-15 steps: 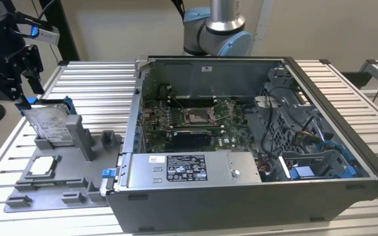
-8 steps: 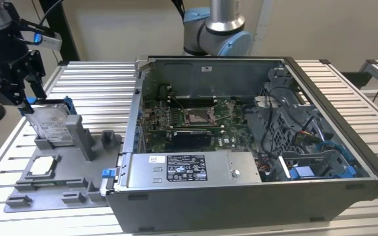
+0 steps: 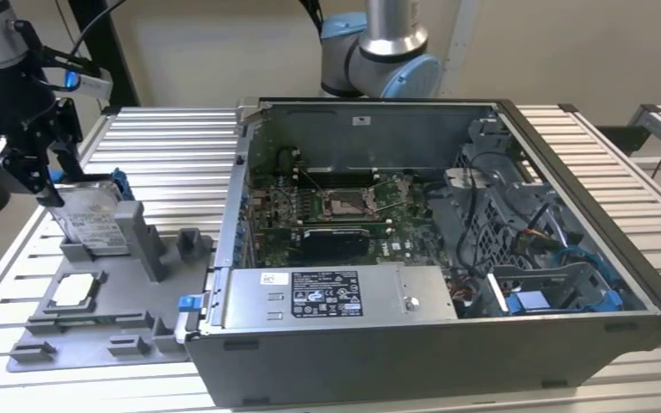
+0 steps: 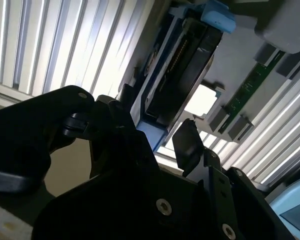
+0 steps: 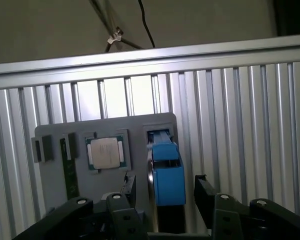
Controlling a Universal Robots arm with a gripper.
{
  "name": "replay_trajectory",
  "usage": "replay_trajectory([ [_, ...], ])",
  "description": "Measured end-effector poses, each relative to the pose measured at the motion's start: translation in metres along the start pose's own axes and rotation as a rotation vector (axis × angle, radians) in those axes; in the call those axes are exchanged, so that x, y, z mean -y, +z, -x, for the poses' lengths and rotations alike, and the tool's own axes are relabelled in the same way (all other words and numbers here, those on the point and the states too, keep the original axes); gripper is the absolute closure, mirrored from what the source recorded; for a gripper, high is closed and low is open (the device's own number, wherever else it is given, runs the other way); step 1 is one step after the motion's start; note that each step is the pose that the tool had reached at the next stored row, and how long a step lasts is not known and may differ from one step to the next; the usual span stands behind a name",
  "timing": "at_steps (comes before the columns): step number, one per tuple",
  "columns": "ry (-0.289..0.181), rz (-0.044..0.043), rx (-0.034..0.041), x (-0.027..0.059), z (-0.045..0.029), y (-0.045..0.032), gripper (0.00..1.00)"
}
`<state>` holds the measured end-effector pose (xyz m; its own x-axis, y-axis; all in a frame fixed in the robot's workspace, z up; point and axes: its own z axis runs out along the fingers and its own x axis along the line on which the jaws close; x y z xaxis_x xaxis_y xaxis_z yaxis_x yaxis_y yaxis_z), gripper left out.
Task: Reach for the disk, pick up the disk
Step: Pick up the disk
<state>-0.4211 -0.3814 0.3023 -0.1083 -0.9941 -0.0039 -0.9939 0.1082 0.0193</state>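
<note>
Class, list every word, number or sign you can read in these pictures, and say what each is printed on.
No text can be read.
White label on the disk: print too small.
Black-and-white label on the grey box: too small.
Small white sticker inside the case: too small.

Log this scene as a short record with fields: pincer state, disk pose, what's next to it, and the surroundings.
grasp: pincer open, straddling the disk, gaps on both sides in the first wrist view
disk pose: standing on edge in the grey holder
beside it: square chip lying flat in the same holder
exterior view's right: computer case, side open
surface: slatted metal table
</note>
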Motion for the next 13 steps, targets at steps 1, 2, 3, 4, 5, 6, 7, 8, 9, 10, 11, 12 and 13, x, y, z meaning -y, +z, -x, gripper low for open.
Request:
replay_trajectory([
  [1,-0.001,0.0003,-0.0001,0.0,0.0,0.0018,0.0],
  [2,-0.003,0.0002,0.0,0.0001,0.0,0.0036,0.0],
  [3,-0.004,0.0001,0.0,0.0001,0.0,0.0054,0.0],
  [4,-0.005,0.0002,0.0,0.0001,0.0,0.0072,0.0],
  [5,-0.007,0.0003,-0.0002,0.0002,0.0,0.009,0.0],
  [6,-0.008,0.0003,-0.0002,0.0002,0.0,0.0108,0.0],
  [7,-0.009,0.0003,-0.0002,0.0003,-0.0001,0.0126,0.0],
  [8,-0.01,0.0002,-0.0002,0.0003,-0.0001,0.0146,0.0],
  [9,-0.012,0.0003,-0.0002,0.0003,-0.0001,0.0163,0.0],
  [10,-0.013,0.0002,-0.0002,0.0004,-0.0001,0.018,0.0],
  [11,-0.015,0.0003,-0.0003,0.0004,-0.0001,0.0199,0.0],
  [12,-0.017,0.0003,-0.0003,0.0004,-0.0001,0.0218,0.0],
  [13,-0.019,0.0003,-0.0003,0.0005,-0.0001,0.0237,0.0],
])
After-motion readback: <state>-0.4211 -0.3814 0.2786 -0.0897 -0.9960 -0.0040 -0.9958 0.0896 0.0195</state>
